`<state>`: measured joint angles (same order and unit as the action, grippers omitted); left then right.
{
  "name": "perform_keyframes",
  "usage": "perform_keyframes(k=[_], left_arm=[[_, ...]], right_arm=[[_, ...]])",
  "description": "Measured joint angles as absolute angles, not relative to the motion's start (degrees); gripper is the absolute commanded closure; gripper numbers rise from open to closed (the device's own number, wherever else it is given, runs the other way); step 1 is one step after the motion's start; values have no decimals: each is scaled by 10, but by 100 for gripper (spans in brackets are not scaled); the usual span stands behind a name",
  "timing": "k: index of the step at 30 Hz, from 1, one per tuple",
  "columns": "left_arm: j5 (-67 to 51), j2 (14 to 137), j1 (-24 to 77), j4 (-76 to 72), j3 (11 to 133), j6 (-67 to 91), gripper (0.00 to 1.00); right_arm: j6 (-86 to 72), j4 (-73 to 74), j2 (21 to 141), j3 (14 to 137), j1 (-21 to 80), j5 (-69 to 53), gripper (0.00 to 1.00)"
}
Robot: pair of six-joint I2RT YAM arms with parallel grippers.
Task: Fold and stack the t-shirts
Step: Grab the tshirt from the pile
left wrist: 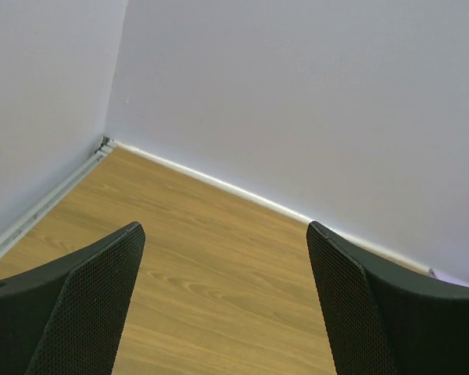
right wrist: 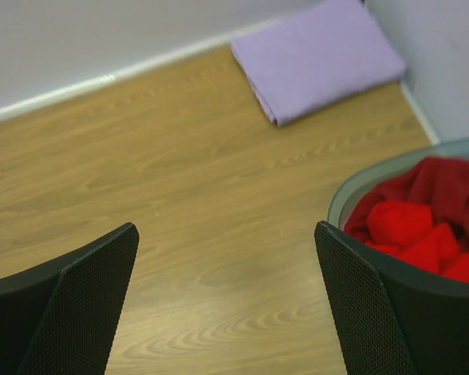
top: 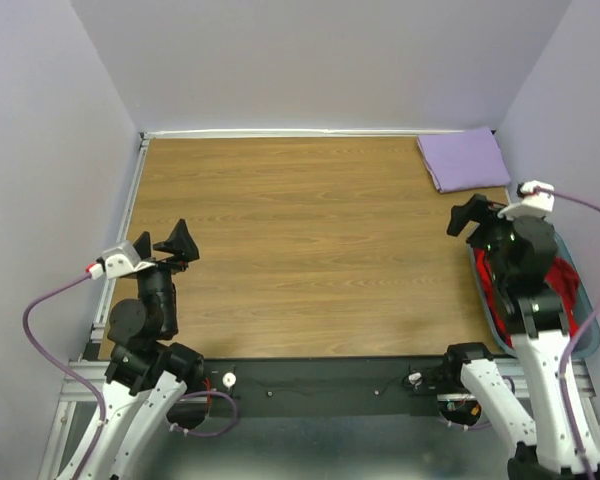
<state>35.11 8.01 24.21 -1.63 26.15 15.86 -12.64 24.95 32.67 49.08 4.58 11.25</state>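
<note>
Looking down from above, we found the left end effector [top: 168, 243] raised over the near left part of the wooden tabletop [top: 310, 250], its two fingers spread wide with nothing between them. Its wrist camera agreed: the left end effector [left wrist: 225, 228] stood agape, only bare wood and the pale wall [left wrist: 297, 101] showing in the gap. On the other side, the right end effector [top: 472, 215] hung just beyond the far end of the teal basket [top: 593, 338], between the basket and the folded shirt, and it too was spread and held nothing. From the right wrist, the right end effector [right wrist: 227, 226] framed plain tabletop, and its right-hand finger [right wrist: 375, 312] overlapped the basket's rim [right wrist: 359, 180] in that view. The lavender t-shirt [top: 463, 160] lay folded into a neat rectangle in the far right corner of the tabletop, close against both walls, well apart from either arm. The other shirts were unfolded, heaped inside the basket: a bright red t-shirt [right wrist: 410, 234] crumpled toward the front, with a maroon t-shirt [right wrist: 445, 176] bunched behind it. In the top view the right arm hid much of that heap, though red cloth [top: 492, 295] showed beside it. A purple cable [top: 40, 310] looped from the left wrist.
</note>
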Motion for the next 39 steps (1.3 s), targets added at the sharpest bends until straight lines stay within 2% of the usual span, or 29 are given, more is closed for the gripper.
perform_keyframes(k=[4,9,12,17,23,26,27,30,31,33,34,39], left_arm=[[332,112,242,-9,262,166,7],[319,88,241,-9,261,168,8],[311,71,241,-15,261,169,7],[306,51,241,-17,260,168,7],[306,32,243,-18,258,168,8],[306,30,249,-19,258,168,7],[306,29,249,-19,258,168,8],[306,27,253,-21,258,168,7],[306,27,253,-21,258,168,7],[306,27,253,-21,258,168,7],[306,27,253,-21,258,168,7],[306,30,254,-21,258,168,7]], right_arm=[[-191,297,471,545,48,148,0],[-257,365,613,562,45,239,0],[-280,391,638,562,22,283,0],[-301,405,637,562,-94,335,0],[-315,404,637,546,-176,340,1],[-327,401,644,516,-215,312,12],[-331,401,649,508,-224,300,25],[-341,400,666,489,-249,268,53],[-345,400,667,487,-254,256,71],[-343,400,661,487,-256,243,84],[-345,403,655,490,-256,236,94],[-350,451,632,575,-256,198,99]])
